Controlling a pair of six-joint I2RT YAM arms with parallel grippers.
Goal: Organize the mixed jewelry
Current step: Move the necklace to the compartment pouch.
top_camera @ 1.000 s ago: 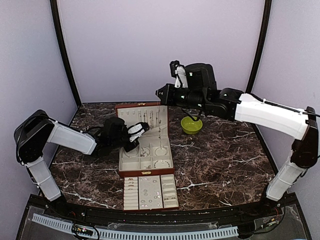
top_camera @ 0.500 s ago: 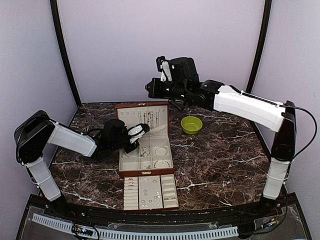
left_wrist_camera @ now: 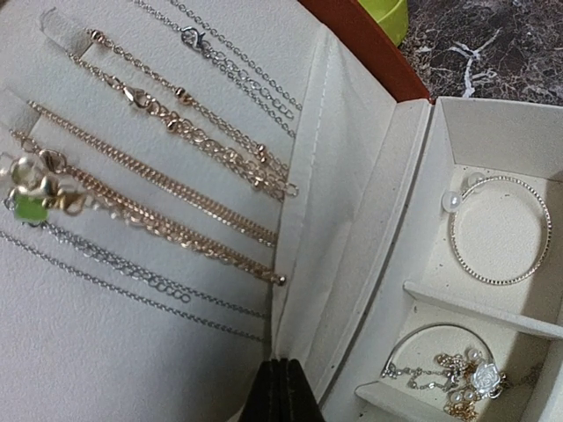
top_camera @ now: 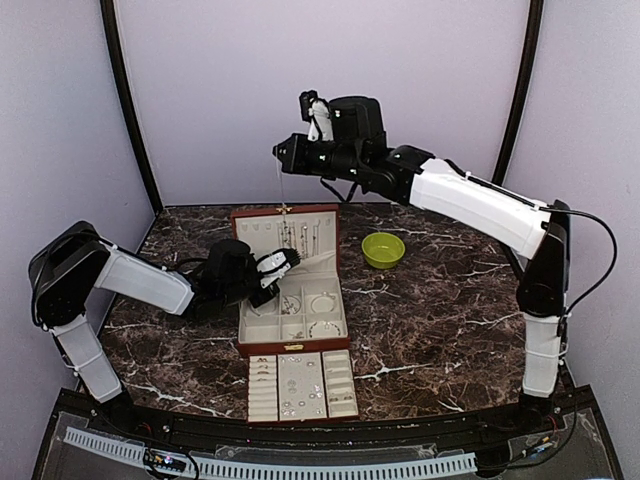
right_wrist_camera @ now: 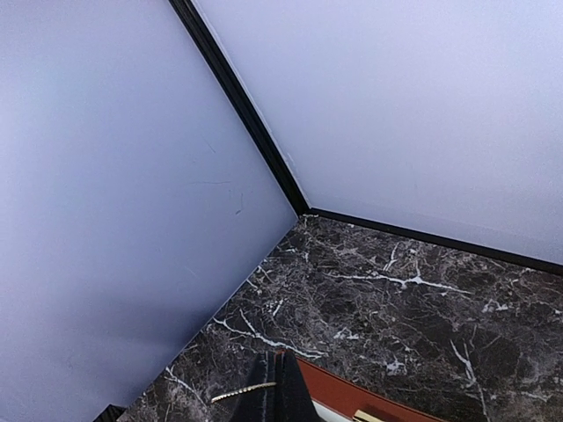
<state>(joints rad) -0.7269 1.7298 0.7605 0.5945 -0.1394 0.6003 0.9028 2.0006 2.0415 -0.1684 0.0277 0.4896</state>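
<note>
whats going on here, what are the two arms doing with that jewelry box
The right gripper is shut on a thin gold chain and holds it high above the open jewelry box, dangling over the lid. The left gripper is shut on the edge of the lid's pale fabric pocket, close to the inside of the lid, where other chains are laid out. A green bowl sits to the box's right.

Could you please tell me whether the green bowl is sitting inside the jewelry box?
No, the green bowl stands on the marble table, right of the box.
</note>
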